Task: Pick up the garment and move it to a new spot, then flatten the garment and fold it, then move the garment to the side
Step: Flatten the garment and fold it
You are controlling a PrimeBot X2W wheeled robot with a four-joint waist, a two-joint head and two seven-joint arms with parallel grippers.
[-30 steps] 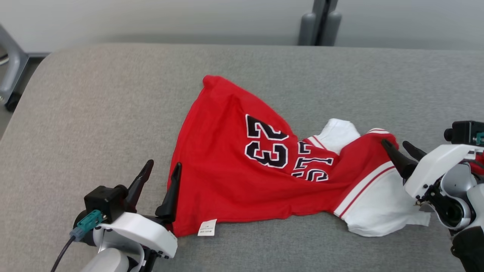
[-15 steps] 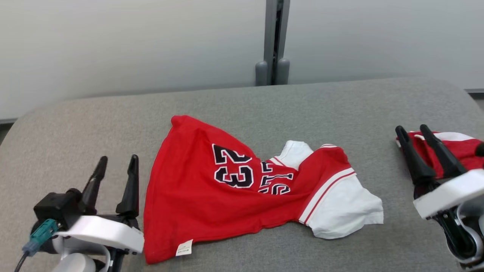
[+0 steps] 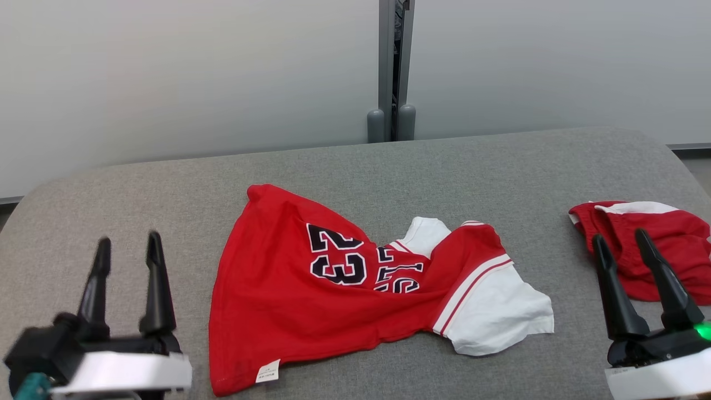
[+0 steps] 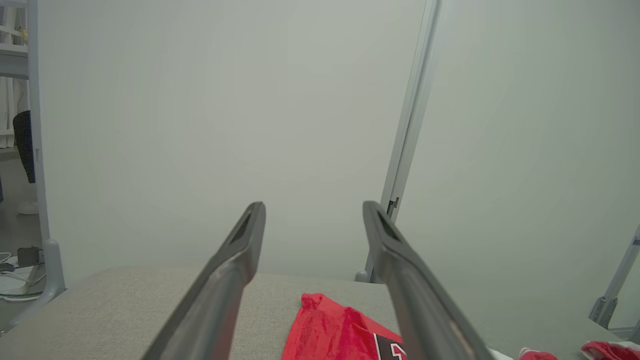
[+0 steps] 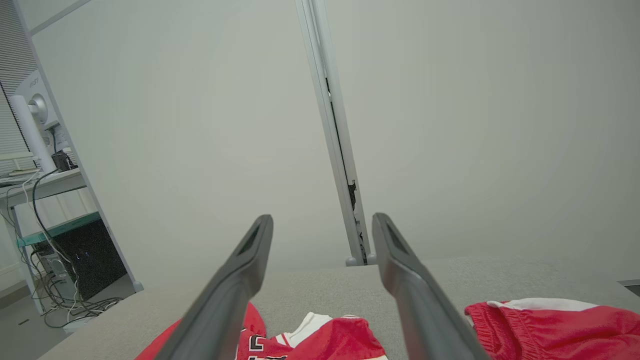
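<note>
The shirt [image 3: 333, 294] lies crumpled and unfolded mid-frame on the desk [image 3: 500, 166], so you likely have flattening, folding and moving aside left to do. Your left fingers [image 3: 157, 283], lower left, and right fingers [image 3: 614, 300], lower right, are spread wide, holding nothing, clear of the shirt.

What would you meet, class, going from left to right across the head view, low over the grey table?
left gripper, open → red jersey lying crumpled on the table → right gripper, open
</note>
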